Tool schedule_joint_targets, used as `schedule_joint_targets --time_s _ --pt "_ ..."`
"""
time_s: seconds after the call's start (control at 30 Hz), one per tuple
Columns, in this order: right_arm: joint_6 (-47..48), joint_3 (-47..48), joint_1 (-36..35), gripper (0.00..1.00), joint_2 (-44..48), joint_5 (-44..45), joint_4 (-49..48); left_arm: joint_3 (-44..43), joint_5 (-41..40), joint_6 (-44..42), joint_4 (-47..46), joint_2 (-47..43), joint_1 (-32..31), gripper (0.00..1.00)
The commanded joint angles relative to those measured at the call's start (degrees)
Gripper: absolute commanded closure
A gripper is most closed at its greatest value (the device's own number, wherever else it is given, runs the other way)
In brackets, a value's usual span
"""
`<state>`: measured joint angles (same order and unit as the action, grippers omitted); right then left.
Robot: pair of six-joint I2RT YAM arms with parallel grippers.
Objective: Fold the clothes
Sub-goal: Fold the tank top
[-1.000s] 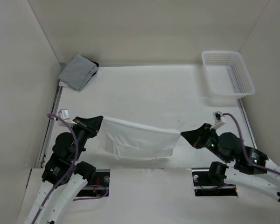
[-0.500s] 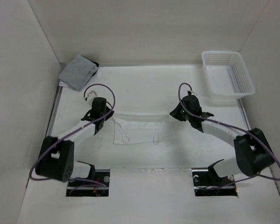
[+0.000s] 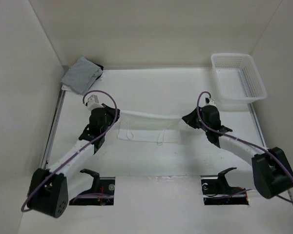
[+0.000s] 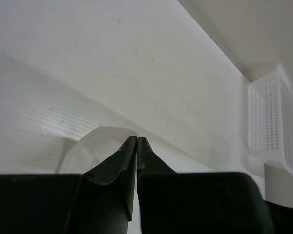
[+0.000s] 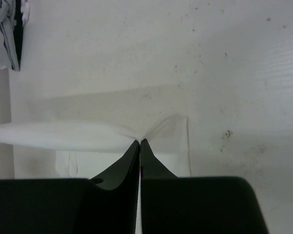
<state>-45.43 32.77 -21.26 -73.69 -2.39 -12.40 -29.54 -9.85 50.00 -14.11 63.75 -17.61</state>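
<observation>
The white camisole (image 3: 147,128) lies in the middle of the bench (image 3: 151,92), between the two arms. Its long axis runs from left to right. The farther edge is lifted and stretched into a line from one arm to the other. The nearer part rests flat on the bench, with the thin straps (image 3: 160,140) showing at its near side.

The left fingers (image 3: 113,114) are at the left end of this lifted edge and the right fingers (image 3: 185,119) are at the right end. Each arm has its own corner, so neither is nearer to the cloth than the other.

In the left wrist view, the left fingers (image 4: 135,144) are pressed together, with a fold of the white fabric (image 4: 95,144) pinched at their tips. In the right wrist view, the right fingers (image 5: 138,146) are also pressed together on a corner, and the fabric (image 5: 63,135) pulls away from them to the left in a tight band.

I judge that the coming move depends on this: the held edge lies beyond the flat part, so both arms must carry it together toward the near side to make the fold.
</observation>
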Motion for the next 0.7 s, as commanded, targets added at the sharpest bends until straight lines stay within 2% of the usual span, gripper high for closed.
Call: schedule_joint_targets --time_s 0.0,0.1,0.27,0.43,0.67 --pt "-0.7 -5.2 -0.8 0.97 7.2 0.1 -2.4 5.1 0.1 1.5 3.1 -9.7 -2.1 0.99" --pt "-1.2 -9.6 -2.7 0.97 13.8 1.2 0.4 9.9 -0.3 3.3 7.8 -17.5 -3.9 0.99" --pt "-1.4 -14.0 -5.0 0.96 21.4 2.6 6.5 16.8 -0.7 6.8 12.8 -24.8 -4.9 0.98" --pt "-4.6 -15.9 -9.8 0.96 25.3 4.7 10.6 20.8 -0.4 8.2 13.3 -26.8 -3.1 0.98" --pt "-12.7 -18.0 -20.4 0.96 29.2 11.7 17.9 21.0 0.2 8.0 11.1 -25.3 -0.3 0.98"
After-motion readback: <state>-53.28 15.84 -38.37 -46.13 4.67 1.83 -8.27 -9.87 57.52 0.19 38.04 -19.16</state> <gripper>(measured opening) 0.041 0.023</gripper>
